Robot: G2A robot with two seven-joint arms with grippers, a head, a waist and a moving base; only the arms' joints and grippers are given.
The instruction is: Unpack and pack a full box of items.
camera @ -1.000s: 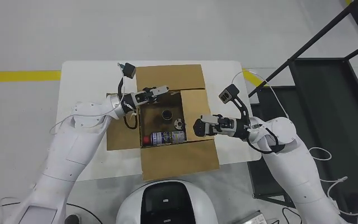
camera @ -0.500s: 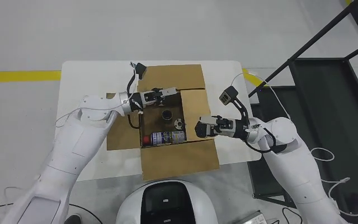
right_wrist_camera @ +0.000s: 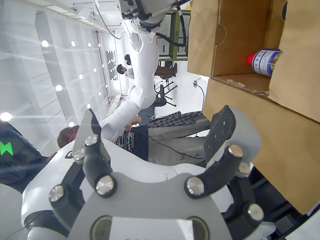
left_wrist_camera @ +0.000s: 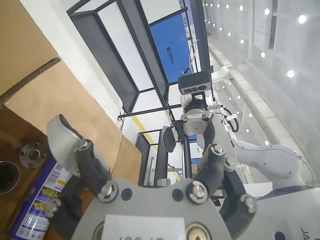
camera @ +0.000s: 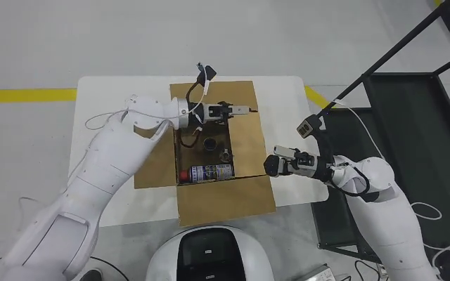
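An open cardboard box (camera: 223, 200) stands mid-table with its flaps folded out. Inside lie a spray can (camera: 206, 172) with a red cap, a dark cylinder (camera: 209, 145) and a metal flange (camera: 224, 154). My left gripper (camera: 242, 109) hovers open over the box's far right corner, above the flaps, holding nothing. Its wrist view shows the flange (left_wrist_camera: 32, 154), the cylinder (left_wrist_camera: 7, 176) and the can (left_wrist_camera: 37, 196) below its open gripper (left_wrist_camera: 136, 136). My right gripper (camera: 271, 165) stands open just outside the right flap. The can (right_wrist_camera: 265, 61) lies in the box (right_wrist_camera: 237, 38) beyond the open right gripper (right_wrist_camera: 157, 128).
The white table (camera: 105, 112) has bare room left of the box and a narrow strip on the right. A black metal rack (camera: 401, 126) stands close to the table's right edge. A yellow line (camera: 35, 95) runs along the floor on the left.
My left gripper has swung from the box's far left corner across to its far right corner. My right gripper has drawn back to the right, away from the box opening.
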